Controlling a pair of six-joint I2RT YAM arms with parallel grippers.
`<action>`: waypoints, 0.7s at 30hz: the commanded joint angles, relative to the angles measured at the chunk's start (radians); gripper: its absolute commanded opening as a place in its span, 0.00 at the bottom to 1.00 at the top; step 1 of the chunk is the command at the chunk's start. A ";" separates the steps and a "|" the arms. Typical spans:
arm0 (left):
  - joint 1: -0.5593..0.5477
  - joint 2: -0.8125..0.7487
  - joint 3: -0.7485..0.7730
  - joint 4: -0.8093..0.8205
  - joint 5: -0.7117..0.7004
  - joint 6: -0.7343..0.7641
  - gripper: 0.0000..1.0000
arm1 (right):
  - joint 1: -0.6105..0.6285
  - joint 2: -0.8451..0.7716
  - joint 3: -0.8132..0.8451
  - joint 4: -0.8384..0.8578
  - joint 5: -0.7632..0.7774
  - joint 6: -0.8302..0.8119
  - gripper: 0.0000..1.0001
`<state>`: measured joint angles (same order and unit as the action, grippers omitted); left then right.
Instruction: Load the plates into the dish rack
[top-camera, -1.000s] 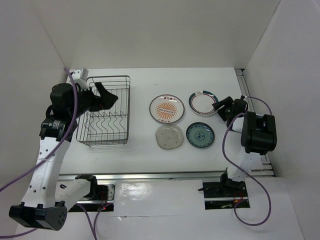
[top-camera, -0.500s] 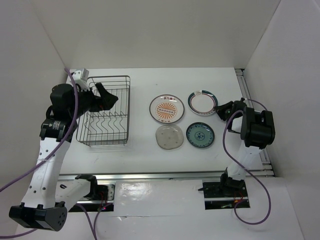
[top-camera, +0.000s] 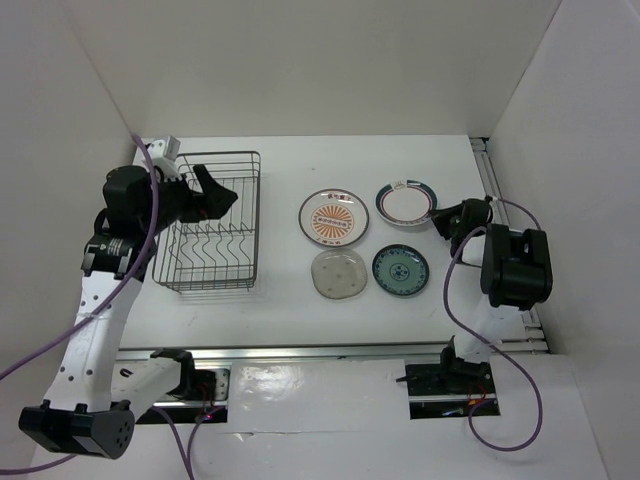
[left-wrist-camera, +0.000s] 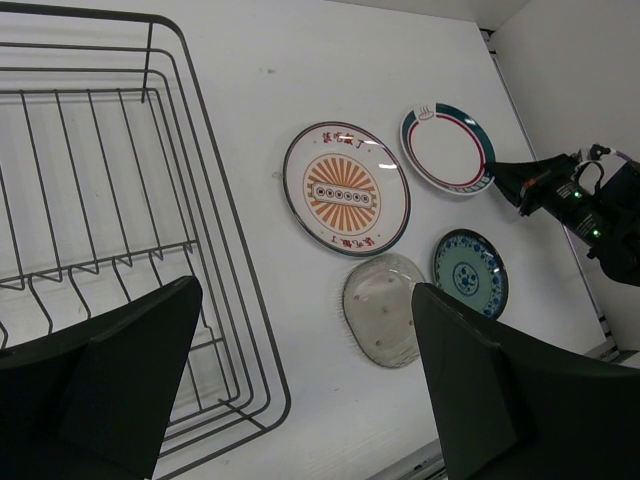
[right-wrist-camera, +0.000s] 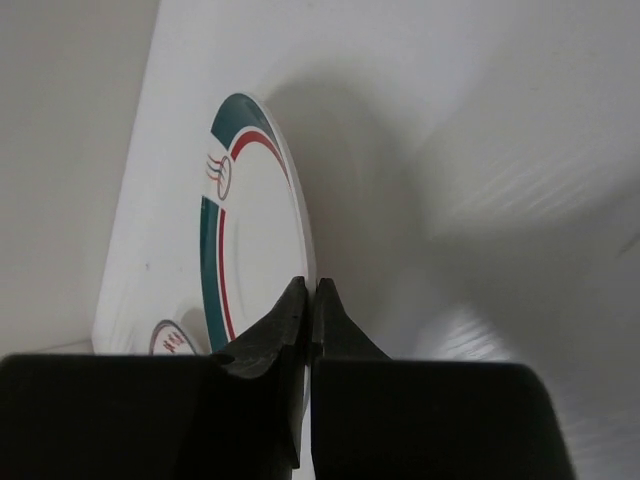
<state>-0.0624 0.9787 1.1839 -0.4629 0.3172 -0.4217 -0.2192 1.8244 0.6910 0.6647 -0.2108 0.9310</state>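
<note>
Dish rack (top-camera: 215, 245): dark wire, upright tines inside; stands by left edge of worktop (top-camera: 300, 160), long axis running front to back.

Left gripper (top-camera: 218, 185): hovers over far half of dish rack, fingers (left-wrist-camera: 120, 380) spread wide, grasping nothing.

Sunburst plate (top-camera: 333, 217): white, orange rayed centre; lies flat mid-worktop, just right of dish rack.

Beige plate (top-camera: 338, 273): translucent; lies flat on front-edge side of sunburst plate, close but apart.

Teal plate (top-camera: 401, 270): blue-green, patterned; lies flat just right of beige plate.

Banded plate (top-camera: 406, 203): white, teal-and-red rim band; sits toward right edge, on far side of teal plate and right of sunburst plate. Right side looks tipped up off surface, shadow beneath in right wrist view.

Right gripper (right-wrist-camera: 308, 290): low near right edge of worktop, fingers clenched on right rim of banded plate.
</note>
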 joint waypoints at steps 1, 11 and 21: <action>-0.002 0.012 0.000 0.046 0.048 0.001 1.00 | 0.076 -0.178 0.002 -0.002 0.157 0.054 0.00; -0.002 0.003 -0.030 0.092 0.161 -0.012 1.00 | 0.239 -0.493 -0.028 -0.016 0.338 0.005 0.00; -0.002 0.052 -0.021 0.129 0.267 -0.022 1.00 | 0.394 -0.533 -0.056 0.303 -0.289 -0.137 0.00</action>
<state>-0.0624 1.0267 1.1553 -0.3988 0.5259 -0.4271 0.1551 1.3380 0.6426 0.7429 -0.2890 0.8158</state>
